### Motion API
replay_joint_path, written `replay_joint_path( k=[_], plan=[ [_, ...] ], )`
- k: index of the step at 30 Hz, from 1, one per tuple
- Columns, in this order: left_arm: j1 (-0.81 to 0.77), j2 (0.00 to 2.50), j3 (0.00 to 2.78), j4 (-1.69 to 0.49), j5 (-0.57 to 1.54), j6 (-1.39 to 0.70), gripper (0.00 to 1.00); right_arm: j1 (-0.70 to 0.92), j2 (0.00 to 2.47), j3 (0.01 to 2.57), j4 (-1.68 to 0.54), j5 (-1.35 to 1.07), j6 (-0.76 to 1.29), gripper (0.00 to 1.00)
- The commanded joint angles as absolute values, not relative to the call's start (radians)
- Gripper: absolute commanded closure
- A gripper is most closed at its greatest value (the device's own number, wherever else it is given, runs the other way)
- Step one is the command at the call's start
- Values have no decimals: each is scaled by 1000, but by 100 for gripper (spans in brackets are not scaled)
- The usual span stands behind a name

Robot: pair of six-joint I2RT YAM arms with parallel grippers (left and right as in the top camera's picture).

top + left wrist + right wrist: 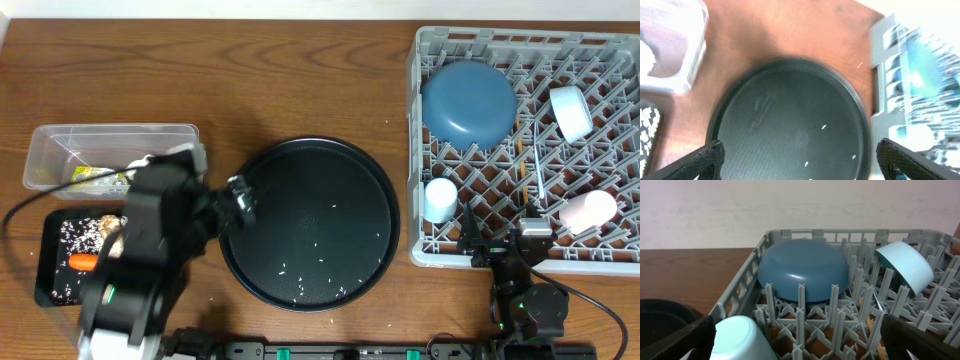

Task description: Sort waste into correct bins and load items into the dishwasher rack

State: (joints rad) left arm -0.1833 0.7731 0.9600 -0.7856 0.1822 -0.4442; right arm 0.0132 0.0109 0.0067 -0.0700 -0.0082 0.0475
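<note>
The grey dishwasher rack [420, 150] at right holds the dark blue bowl [468, 103], white bowl [571, 112], light-blue cup [440, 199], pink cup [587, 210], and a thin chopstick [520, 160] beside the white spoon [538, 175]. The clear tub [60, 150] holds the yellow-green wrapper [100, 177]. The shallow black tray [50, 285] holds the carrot [83, 263] and rice scraps [85, 232]. My left gripper [240, 198] is open and empty over the round tray's left edge [800, 160]. My right gripper [495, 245] is open and empty at the rack's front edge [800, 340], facing the blue bowl and cup [740, 337].
The large round black tray [310, 225] lies in the middle with scattered rice grains on it. My left arm covers part of the tub and the black tray. The rack's pegs stand close before my right gripper.
</note>
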Motion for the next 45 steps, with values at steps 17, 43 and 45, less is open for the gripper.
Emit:
replay_joint_path(
  k=[17,43,45],
  plan=[
    [-162,121,933,-1055,39,-439,2,7,5,5,-74,-11,36,1],
    [-94,2,93,-51,14,-439,2,7,5,5,-74,-11,36,1],
    [-94,2,46,-10,14,-439,2,7,5,5,-74,-11,36,1]
  ],
)
